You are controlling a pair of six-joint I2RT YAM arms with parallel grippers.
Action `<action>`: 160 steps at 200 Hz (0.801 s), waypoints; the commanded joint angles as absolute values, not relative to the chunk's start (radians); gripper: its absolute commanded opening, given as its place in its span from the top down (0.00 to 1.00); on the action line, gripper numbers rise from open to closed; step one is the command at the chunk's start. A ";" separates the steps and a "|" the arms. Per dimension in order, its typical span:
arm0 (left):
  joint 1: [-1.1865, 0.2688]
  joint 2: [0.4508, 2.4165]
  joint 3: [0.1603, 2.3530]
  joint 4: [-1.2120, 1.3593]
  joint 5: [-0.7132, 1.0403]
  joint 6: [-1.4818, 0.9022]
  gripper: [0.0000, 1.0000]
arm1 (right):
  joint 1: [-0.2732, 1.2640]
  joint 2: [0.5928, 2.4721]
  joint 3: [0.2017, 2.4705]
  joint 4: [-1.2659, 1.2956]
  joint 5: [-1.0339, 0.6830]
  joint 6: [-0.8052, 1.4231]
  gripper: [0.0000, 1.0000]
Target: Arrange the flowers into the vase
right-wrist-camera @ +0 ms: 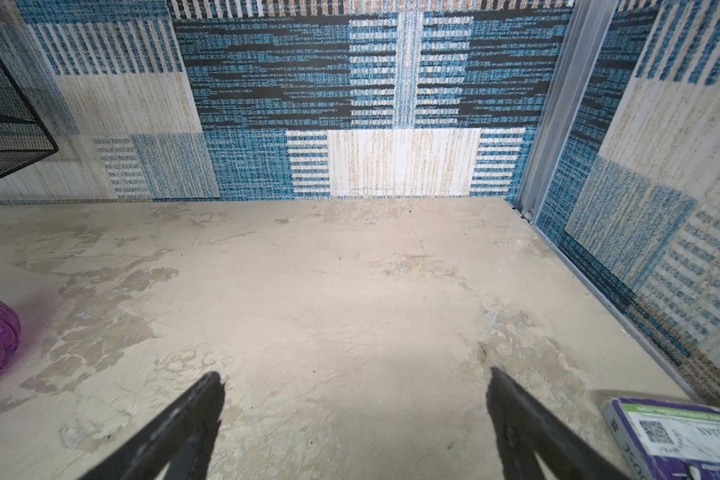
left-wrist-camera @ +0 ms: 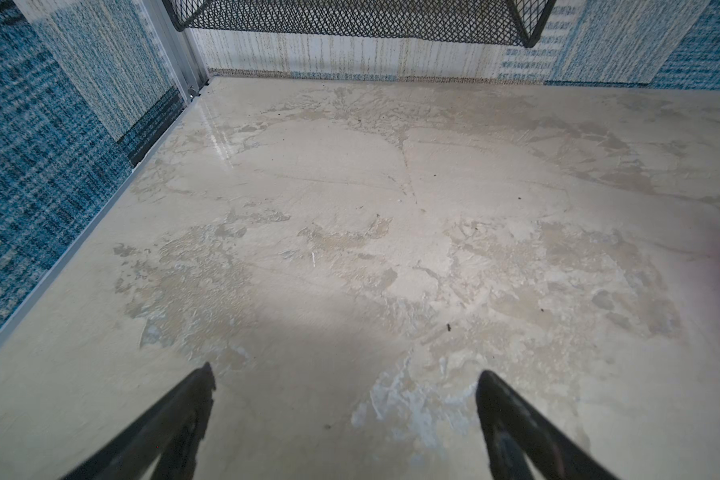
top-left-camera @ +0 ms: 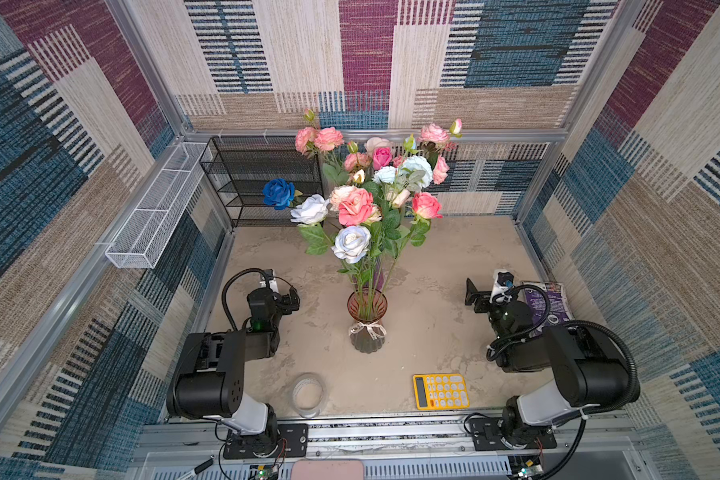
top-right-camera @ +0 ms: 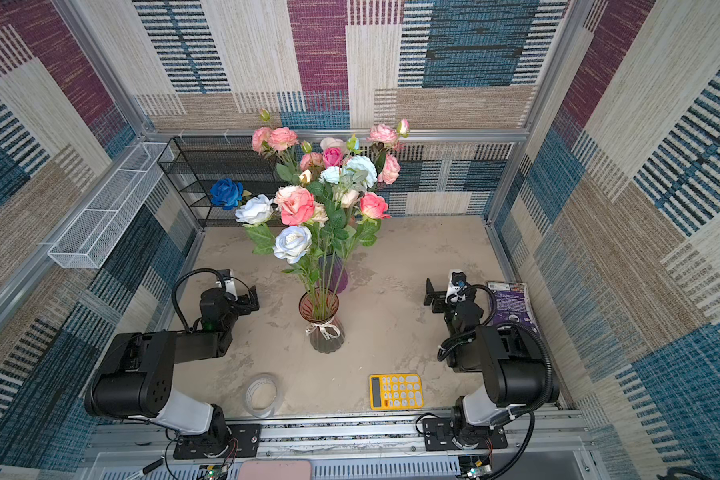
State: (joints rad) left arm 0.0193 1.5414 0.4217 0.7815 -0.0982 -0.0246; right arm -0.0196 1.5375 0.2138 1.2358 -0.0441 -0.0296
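Near opposite table (top-left-camera: 433, 257) edges, left gripper (left-wrist-camera: 346, 372) and right gripper (right-wrist-camera: 356, 374) (spread, empty) flank flowers (top-left-camera: 355, 206) in vase (top-left-camera: 366, 332).

Top views high, overlapping; wrist views near table (left-wrist-camera: 350, 187).

long-stemmed pink, peach, white and pale blue roses (top-left-camera: 355, 206) stand fanned in a ribbed, twine-tied glass vase (top-left-camera: 366, 334) at centre; a deep blue rose (top-left-camera: 278, 193) leans out left.
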 commanded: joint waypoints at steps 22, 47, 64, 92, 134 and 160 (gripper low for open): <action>0.020 1.539 0.421 0.824 -0.098 -0.022 0.01 | -0.019 1.536 0.210 1.280 -0.041 -0.022 0.00; 0.020 1.538 0.420 0.823 -0.098 -0.022 0.01 | -0.020 1.535 0.211 1.280 -0.041 -0.021 0.00; 0.019 1.539 0.420 0.824 -0.097 -0.023 0.01 | -0.018 1.536 0.211 1.279 -0.041 -0.021 0.00; 0.020 1.538 0.420 0.824 -0.097 -0.023 0.01 | -0.018 1.536 0.211 1.281 -0.042 -0.021 0.00; 0.020 1.540 0.421 0.824 -0.098 -0.022 0.01 | -0.019 1.536 0.212 1.280 -0.041 -0.020 0.00; 0.020 1.540 0.422 0.824 -0.098 -0.022 0.01 | -0.019 1.534 0.211 1.280 -0.041 -0.021 0.00</action>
